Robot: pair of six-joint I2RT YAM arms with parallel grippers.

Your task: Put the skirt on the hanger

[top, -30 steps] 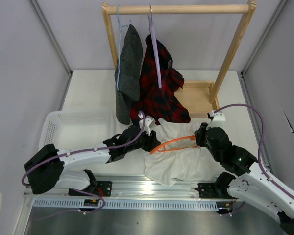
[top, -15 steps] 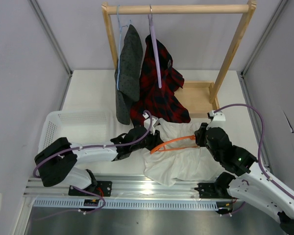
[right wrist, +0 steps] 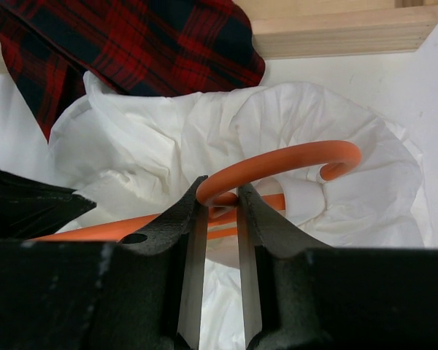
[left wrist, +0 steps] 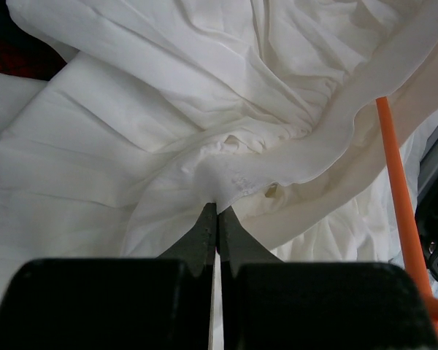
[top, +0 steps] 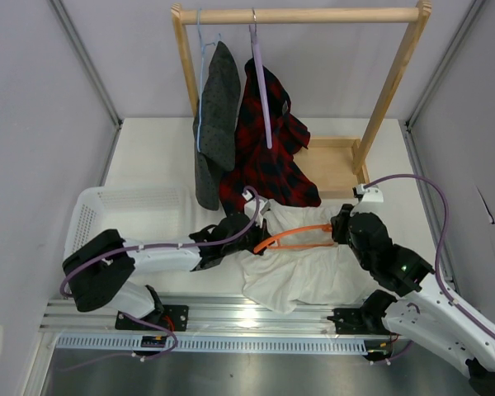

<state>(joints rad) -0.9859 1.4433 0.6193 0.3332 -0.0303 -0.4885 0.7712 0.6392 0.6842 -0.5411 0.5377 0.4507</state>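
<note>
1. Below the wooden rack point(top: 301, 15), just in front of its base, the skirt point(top: 301, 268) is lying on the table point(top: 148, 157) in a crumpled white heap
2. On the side of the skirt that is nearer to the rack, the hanger point(top: 301, 234) is held up over the cloth, with its hook pointing to the right
3. The right gripper point(right wrist: 219, 193), in front of the rack's right post, is clenching the hanger's neck just under the hook
4. The left gripper point(left wrist: 217, 211), in front of the plaid shirt, is pressing its jaws fully together and is pinching a fold of the ruffled waistband, near the hanger's left end
5. From the rack's bar the plaid shirt point(top: 268, 165) and the dark grey garment point(top: 217, 107) are hanging; the shirt's hem is reaching down just beside the skirt
6. To the front left of the rack a white basket point(top: 91, 210) is standing
</note>
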